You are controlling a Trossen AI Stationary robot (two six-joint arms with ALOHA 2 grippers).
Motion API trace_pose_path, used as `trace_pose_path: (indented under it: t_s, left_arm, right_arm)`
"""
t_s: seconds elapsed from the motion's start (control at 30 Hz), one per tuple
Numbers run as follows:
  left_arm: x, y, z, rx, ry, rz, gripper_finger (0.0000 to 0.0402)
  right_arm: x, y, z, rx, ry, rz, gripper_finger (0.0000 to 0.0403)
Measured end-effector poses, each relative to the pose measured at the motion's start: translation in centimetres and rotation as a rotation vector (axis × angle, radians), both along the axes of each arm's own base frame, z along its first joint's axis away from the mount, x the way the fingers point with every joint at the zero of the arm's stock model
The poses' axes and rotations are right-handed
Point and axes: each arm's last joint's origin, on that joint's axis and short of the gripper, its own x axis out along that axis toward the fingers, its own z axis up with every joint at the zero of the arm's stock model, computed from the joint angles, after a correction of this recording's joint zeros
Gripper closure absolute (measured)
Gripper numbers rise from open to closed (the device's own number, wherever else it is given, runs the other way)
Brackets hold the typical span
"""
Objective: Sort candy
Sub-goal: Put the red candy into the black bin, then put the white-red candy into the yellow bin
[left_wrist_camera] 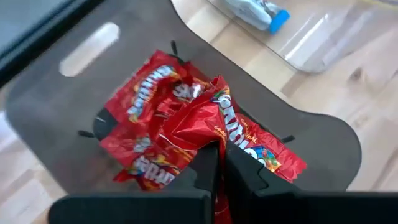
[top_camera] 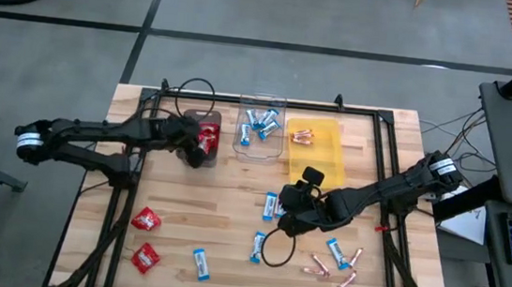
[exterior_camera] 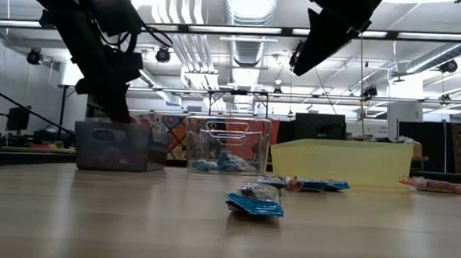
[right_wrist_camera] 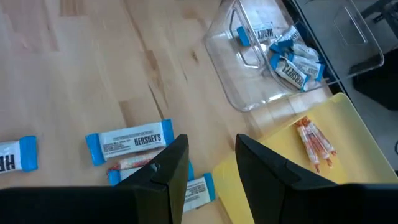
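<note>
Blue-and-white bar (exterior_camera: 254,201) nearest the low lens, left loose on the table (top_camera: 184,203) among the candy not yet sorted. Farther back, three trays set in a row, evidently one per kind: dark tray (top_camera: 188,118) with red packets, clear tray (top_camera: 263,100) with bars (top_camera: 260,123), yellow tray (top_camera: 325,155) with pinkish sticks (top_camera: 302,136). Left gripper (left_wrist_camera: 219,168) clenched on a crinkly red packet (left_wrist_camera: 199,118), pinched by one edge and hung directly over the dark tray, above the pile of like packets (left_wrist_camera: 149,99); probably held there for dropping among its own kind. Right gripper (right_wrist_camera: 211,146) parted and empty, poised over the table just beside the yellow tray's near edge, with a loose bar (right_wrist_camera: 129,142) close below its fingers; judged to be lining up for that bar. Unsorted on the near half of the table: two red packets (top_camera: 145,220), several bars (top_camera: 200,263) and a few sticks (top_camera: 329,268); sorting judged roughly midway.
</note>
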Motion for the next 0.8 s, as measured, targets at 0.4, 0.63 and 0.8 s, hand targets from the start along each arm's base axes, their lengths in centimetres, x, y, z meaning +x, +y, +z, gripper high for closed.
trace_pose_path:
  t_s: [0.4,0.63,0.8]
  left_arm:
    - [1.4,0.5,-1.3,-0.002,0.012,0.002,0.0354]
    - [1.4,0.5,-1.2,-0.001,0.012,0.001,0.0297]
    - [0.9,0.3,-0.3,0.015,-0.034,-0.002,0.0280]
  right_arm:
    - [0.0,0.0,0.0,0.089,-0.087,-0.127,0.0278]
    - [0.0,0.0,0.0,0.096,-0.092,-0.135,0.0278]
    - [0.1,0.2,0.1,0.153,-0.071,-0.116,0.0278]
